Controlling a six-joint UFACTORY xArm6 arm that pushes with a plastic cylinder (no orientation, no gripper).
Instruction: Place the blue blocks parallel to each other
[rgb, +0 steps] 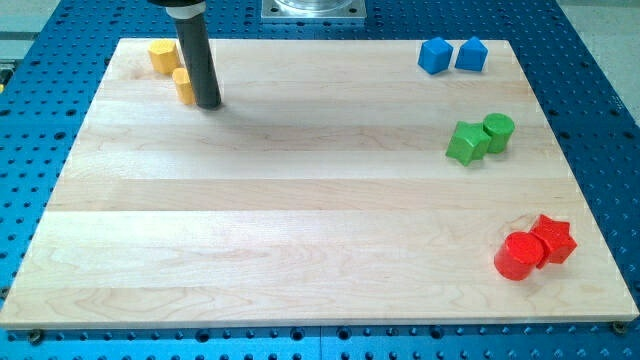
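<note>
Two blue blocks sit side by side at the view's top right: a blue cube and a blue triangular block, nearly touching. My rod comes down at the view's top left and my tip rests on the board, far to the left of the blue blocks. The tip stands right beside a small yellow block, touching or almost touching its right side.
A yellow hexagon block lies near the top-left corner. A green star-like block and a green cylinder sit at the right. A red cylinder and a red star sit at the bottom right. The wooden board lies on a blue perforated table.
</note>
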